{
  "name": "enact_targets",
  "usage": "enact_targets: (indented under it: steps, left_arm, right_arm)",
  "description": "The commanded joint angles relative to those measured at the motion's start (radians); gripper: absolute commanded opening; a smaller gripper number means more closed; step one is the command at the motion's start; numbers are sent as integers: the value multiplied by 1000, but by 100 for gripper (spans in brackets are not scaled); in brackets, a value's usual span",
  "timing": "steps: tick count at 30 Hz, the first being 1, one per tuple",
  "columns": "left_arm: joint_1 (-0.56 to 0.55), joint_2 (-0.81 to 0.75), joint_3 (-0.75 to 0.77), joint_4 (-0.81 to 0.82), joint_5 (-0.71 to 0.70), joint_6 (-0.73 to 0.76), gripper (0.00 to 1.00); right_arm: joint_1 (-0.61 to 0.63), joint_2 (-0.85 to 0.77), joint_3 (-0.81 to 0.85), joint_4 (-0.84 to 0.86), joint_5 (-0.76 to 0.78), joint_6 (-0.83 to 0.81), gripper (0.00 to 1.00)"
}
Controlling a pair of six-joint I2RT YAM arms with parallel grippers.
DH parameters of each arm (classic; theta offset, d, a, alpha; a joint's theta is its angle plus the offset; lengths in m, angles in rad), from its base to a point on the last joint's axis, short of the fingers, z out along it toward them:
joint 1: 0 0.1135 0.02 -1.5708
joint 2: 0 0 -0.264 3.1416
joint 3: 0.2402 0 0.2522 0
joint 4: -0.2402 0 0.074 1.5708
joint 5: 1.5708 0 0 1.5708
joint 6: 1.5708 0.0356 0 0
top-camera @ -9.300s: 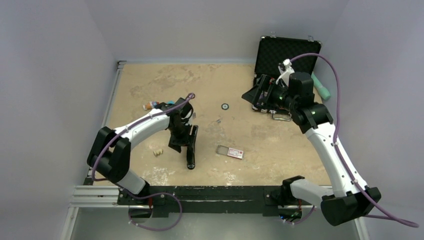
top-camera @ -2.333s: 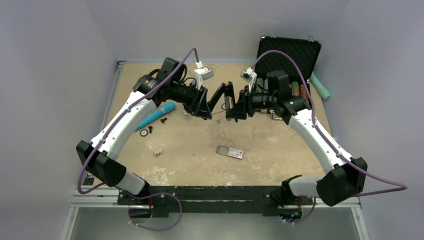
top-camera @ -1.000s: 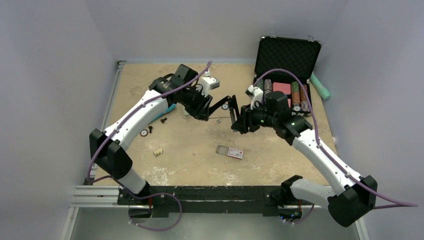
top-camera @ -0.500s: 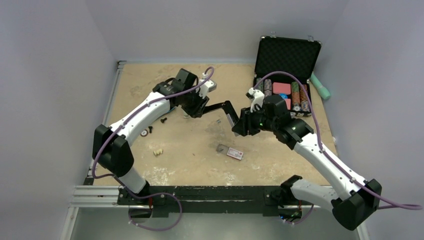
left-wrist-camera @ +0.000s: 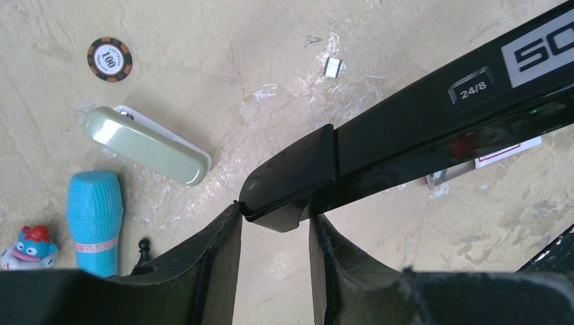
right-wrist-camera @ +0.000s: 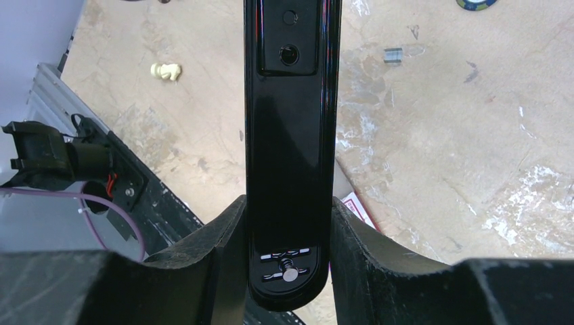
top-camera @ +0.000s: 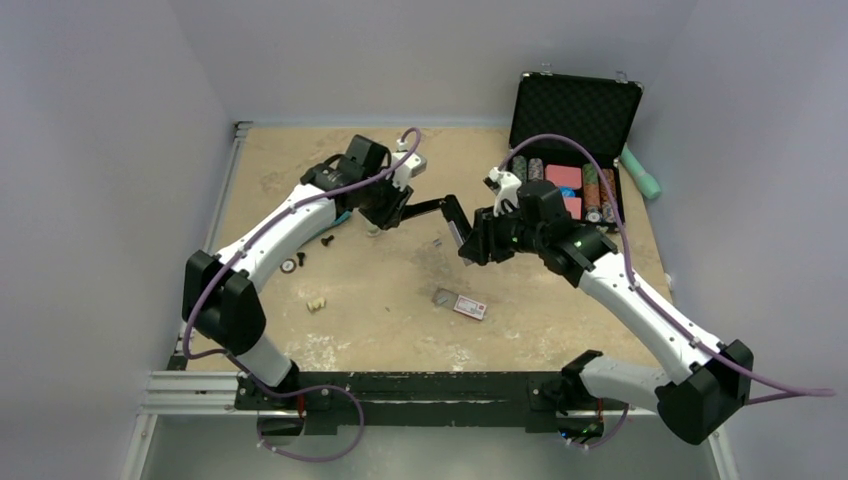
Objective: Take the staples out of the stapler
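The black stapler (top-camera: 447, 207) hangs opened above the table's middle, held by both arms. My left gripper (top-camera: 396, 213) is shut on the rounded end of its top arm (left-wrist-camera: 406, 132), which sits pinched between the fingertips of that gripper (left-wrist-camera: 274, 220). My right gripper (top-camera: 473, 245) is shut on the base (right-wrist-camera: 291, 128), whose end with a metal stud sits deep between the fingers of that gripper (right-wrist-camera: 288, 217). No staples show inside the stapler. A small silver piece (left-wrist-camera: 332, 66) lies on the table below.
A red-and-white staple box (top-camera: 461, 303) lies on the table under the stapler. An open black case (top-camera: 575, 110) with poker chips stands at the back right. A poker chip (left-wrist-camera: 109, 58), a pale green bar (left-wrist-camera: 145, 143), a blue cylinder (left-wrist-camera: 95, 217) and a black chess pawn lie near the left arm.
The stapler's two halves have spread a little wider. My left gripper has drawn back to the left with the top arm; the right gripper has shifted slightly left with the base.
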Motion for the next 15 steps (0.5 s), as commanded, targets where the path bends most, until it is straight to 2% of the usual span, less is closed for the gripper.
enact_targets:
  steps: [1, 10, 15]
  left_arm:
    - [31, -59, 35, 68, 20, -110, 0]
    - [30, -128, 31, 0, 119, -266, 0]
    - [30, -181, 28, -17, 160, -305, 0]
  right_arm:
    - [26, 26, 103, 16, -110, -16, 0]
    - [26, 107, 135, 107, -164, -1, 0]
    - [27, 142, 158, 141, -184, -1, 0]
